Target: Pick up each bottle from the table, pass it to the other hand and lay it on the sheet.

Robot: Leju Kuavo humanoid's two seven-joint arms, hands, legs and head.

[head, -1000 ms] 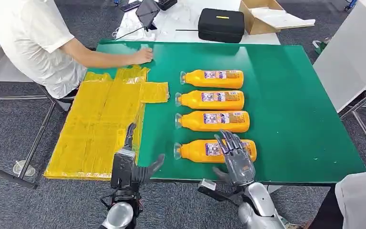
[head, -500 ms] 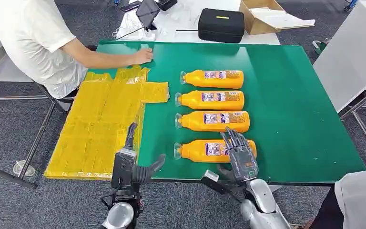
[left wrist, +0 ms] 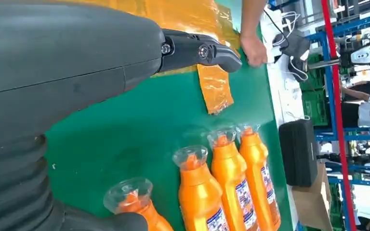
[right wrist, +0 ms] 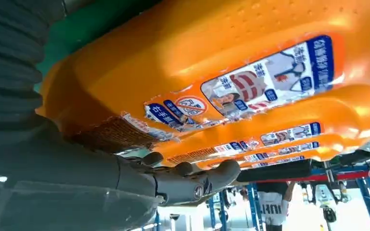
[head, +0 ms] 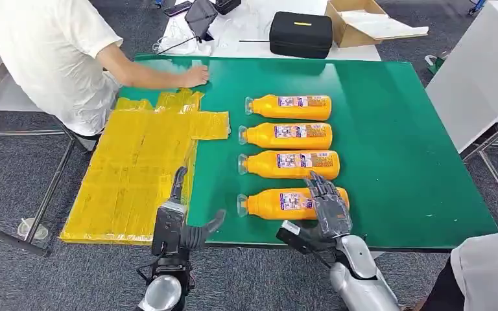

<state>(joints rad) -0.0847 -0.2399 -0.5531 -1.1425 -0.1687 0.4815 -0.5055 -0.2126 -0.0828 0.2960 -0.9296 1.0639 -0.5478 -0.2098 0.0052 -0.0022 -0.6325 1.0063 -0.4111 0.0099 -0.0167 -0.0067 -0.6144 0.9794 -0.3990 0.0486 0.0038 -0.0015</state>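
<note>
Four orange bottles lie side by side on the green table [head: 395,149], caps pointing toward the yellow sheet [head: 136,168]. The nearest bottle [head: 275,204] lies close to the table's front edge. My right hand [head: 327,208] reaches over its base end with fingers spread across it and the thumb low by the table edge; the fingers are not closed. The right wrist view has that bottle [right wrist: 197,62] very close above the extended fingers [right wrist: 188,180]. My left hand [head: 176,223] stands open at the front edge, between the sheet and the nearest bottle's cap [left wrist: 127,197].
A person in white sits at the far left with a hand [head: 194,76] on the table by the sheet's far end. A black case [head: 301,34] and a cardboard box [head: 356,19] stand behind the table. Another person's sleeve [head: 486,272] is at the near right.
My right hand has moved forward and a little right, onto the base end of the nearest bottle. The left hand and the bottles have stayed put.
</note>
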